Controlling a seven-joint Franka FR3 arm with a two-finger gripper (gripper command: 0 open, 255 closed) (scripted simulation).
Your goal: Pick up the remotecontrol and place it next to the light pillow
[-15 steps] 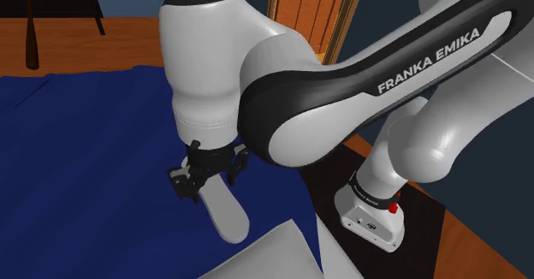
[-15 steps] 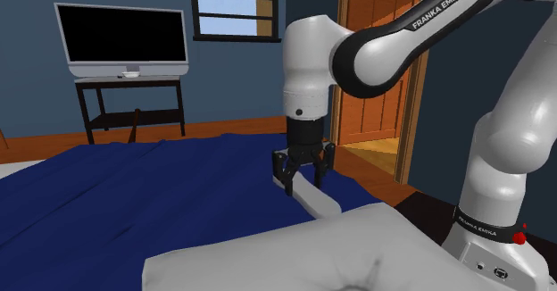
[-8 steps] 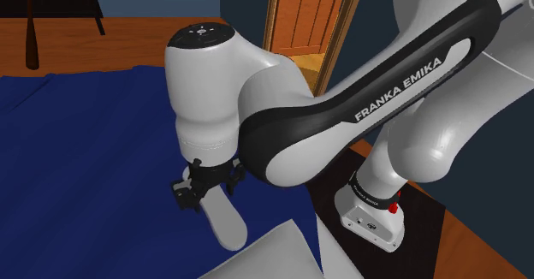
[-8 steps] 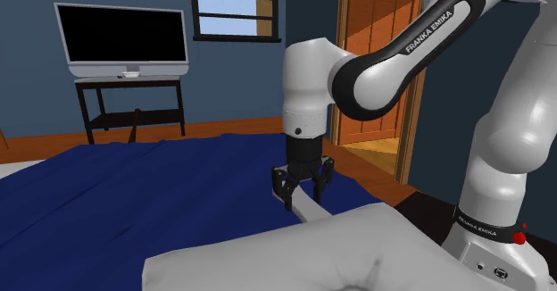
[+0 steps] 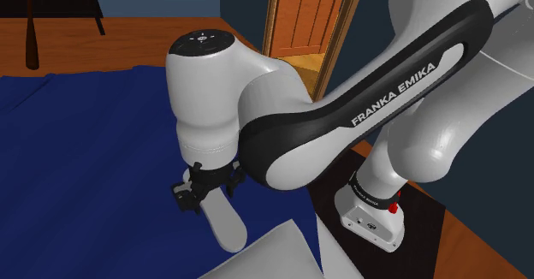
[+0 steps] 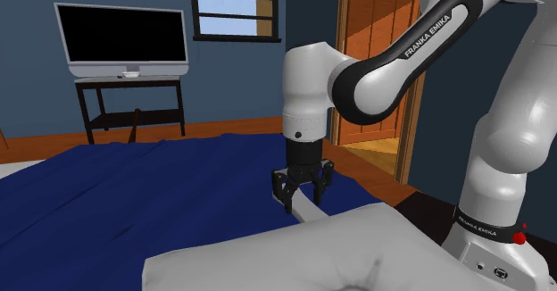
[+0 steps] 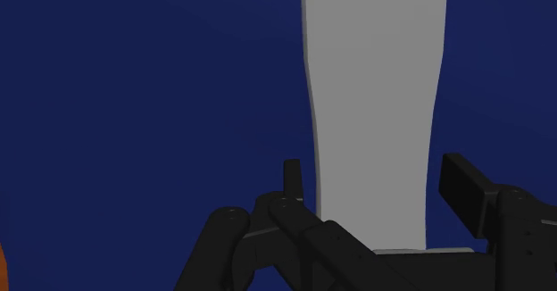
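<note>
A blue-covered bed (image 5: 86,149) fills most of the room, and everything else is placed from it. The white Franka arm (image 5: 325,123) arches over the bed's edge from the stand beside it, with its wrist pointing straight down at the cover. A plain light grey pillow (image 6: 339,253) lies on the bed at the corner nearest the stand. The second exterior view shows part of its rumpled top, while the shoulder view catches just one flat corner of it.

Off the bed on the arm's side is an orange wooden door (image 5: 308,16). Beyond the bed's far side, the second exterior view adds a dark-screened television (image 6: 120,37) on a dark desk (image 6: 129,84), with a small window (image 6: 234,14) high on the blue wall.

The remote control (image 5: 224,222), drawn as a plain grey slab with no buttons, is held low over the bed near its door-side edge, close to the pillow. The shoulder view shows its rounded end towards the pillow — in the second exterior view that end is hidden behind the pillow. Whether the two touch is unclear.

The black gripper (image 7: 377,178) is low over the remote's other end. In the wrist view its fingers (image 7: 292,178) stand wide apart on either side of the remote, with a thin strip of blue cover visible at each edge — the remote is held.
</note>
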